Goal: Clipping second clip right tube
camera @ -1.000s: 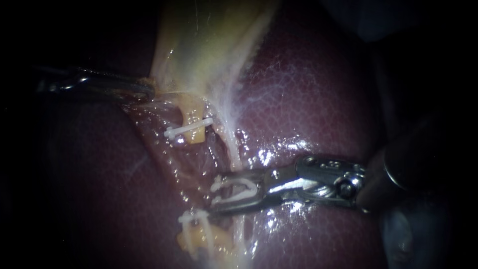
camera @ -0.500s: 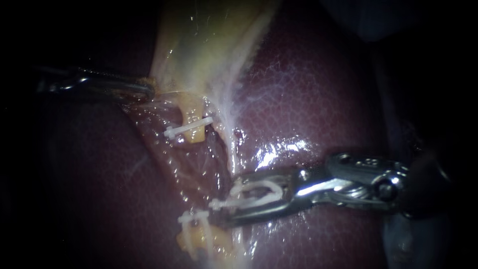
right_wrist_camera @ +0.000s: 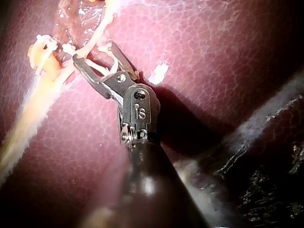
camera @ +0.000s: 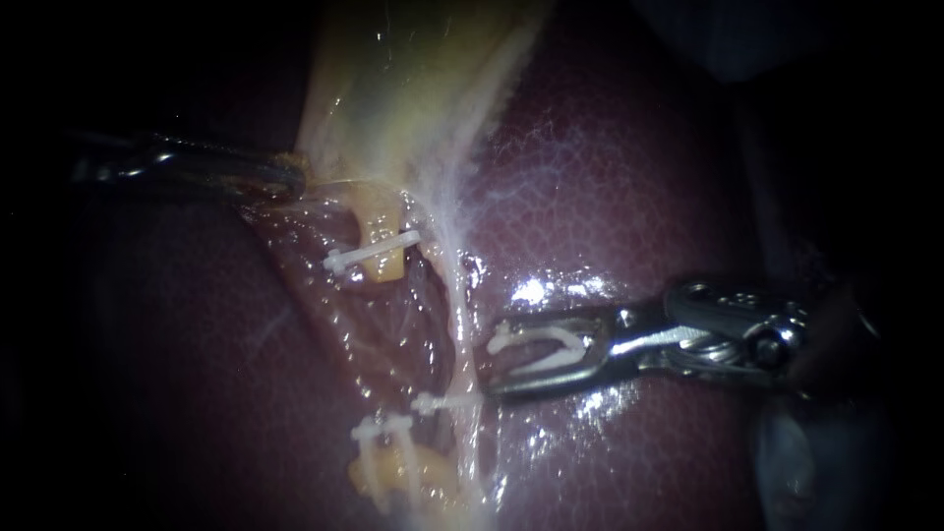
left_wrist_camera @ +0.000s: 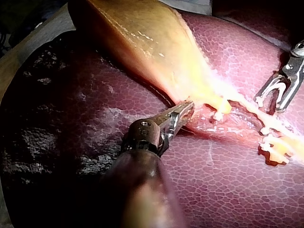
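The right tube [camera: 460, 295] is a pale strand running down from the gallbladder [camera: 413, 88]. One white clip [camera: 442, 401] sits across its lower part. My right instrument [camera: 492, 362] lies just to the right of the tube and does not touch it. Its jaws stand apart with a white clip [camera: 539, 344] held between them. The right wrist view shows the same instrument [right_wrist_camera: 92, 53] beside the strand. My left instrument [camera: 295, 180] is shut on tissue at the gallbladder's lower edge, also seen in its own view [left_wrist_camera: 187, 110].
The dark red liver [camera: 610, 177] surrounds the site. A yellow stub carries a white clip [camera: 372, 254] to the left of the tube. Another clipped yellow stub [camera: 383, 428] lies lower down. My right instrument [left_wrist_camera: 267, 105] shows in the left wrist view.
My right instrument has drawn back to the right and slightly up, off the tube, with the clip still in its jaws. The clip on the tube and my left instrument have stayed put.
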Controlling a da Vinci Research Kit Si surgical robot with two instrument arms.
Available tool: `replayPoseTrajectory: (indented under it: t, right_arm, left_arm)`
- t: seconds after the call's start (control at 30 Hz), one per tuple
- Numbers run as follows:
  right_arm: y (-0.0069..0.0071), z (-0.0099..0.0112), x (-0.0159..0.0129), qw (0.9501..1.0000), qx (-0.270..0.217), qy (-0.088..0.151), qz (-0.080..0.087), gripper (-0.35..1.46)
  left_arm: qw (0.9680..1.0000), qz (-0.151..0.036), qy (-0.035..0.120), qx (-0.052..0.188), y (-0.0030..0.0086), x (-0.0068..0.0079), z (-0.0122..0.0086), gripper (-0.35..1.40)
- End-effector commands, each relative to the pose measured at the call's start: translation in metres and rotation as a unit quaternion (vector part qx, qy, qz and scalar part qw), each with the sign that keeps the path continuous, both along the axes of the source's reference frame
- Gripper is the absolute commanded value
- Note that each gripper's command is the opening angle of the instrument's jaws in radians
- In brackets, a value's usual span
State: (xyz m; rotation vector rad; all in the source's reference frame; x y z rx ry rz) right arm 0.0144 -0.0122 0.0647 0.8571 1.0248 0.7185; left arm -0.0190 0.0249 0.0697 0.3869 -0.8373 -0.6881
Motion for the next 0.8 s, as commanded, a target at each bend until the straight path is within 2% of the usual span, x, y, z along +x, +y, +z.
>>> replayPoseTrajectory:
  t: [0.03,0.13,0.23,0.53,0.63,0.8]
  right_arm:
    - [-0.0001,0.0005,0.0002,1.0,0.004,0.0,-0.002,0.49]
    - [-0.0003,0.0011,0.0008,0.9997,0.024,0.003,-0.007,0.49]
    - [-0.0006,0.0014,0.0018,0.9988,0.045,0.017,0.001,0.49]
    - [-0.0012,0.0019,0.0045,0.9954,0.079,0.053,0.007,0.49]
    - [-0.0013,0.0014,0.0049,0.9937,0.09,0.066,0.007,0.49]
    - [-0.0016,-0.0007,0.0056,0.9905,0.103,0.09,0.01,0.49]
  left_arm:
    - [1.0,-0.001,0.001,-0.001,0.0,0.0,0.0,-0.35]
    - [1.0,-0.001,0.001,-0.001,0.0,0.0,0.0001,-0.35]
    - [1.0,-0.001,0.001,-0.001,0.0,0.0,0.0002,-0.35]
    - [1.0,-0.001,0.001,-0.001,-0.0001,0.0,0.0003,-0.35]
    - [1.0,-0.001,0.001,-0.001,-0.0001,0.0,0.0003,-0.35]
    - [1.0,-0.001,0.001,-0.001,-0.0001,0.0,0.0003,-0.35]
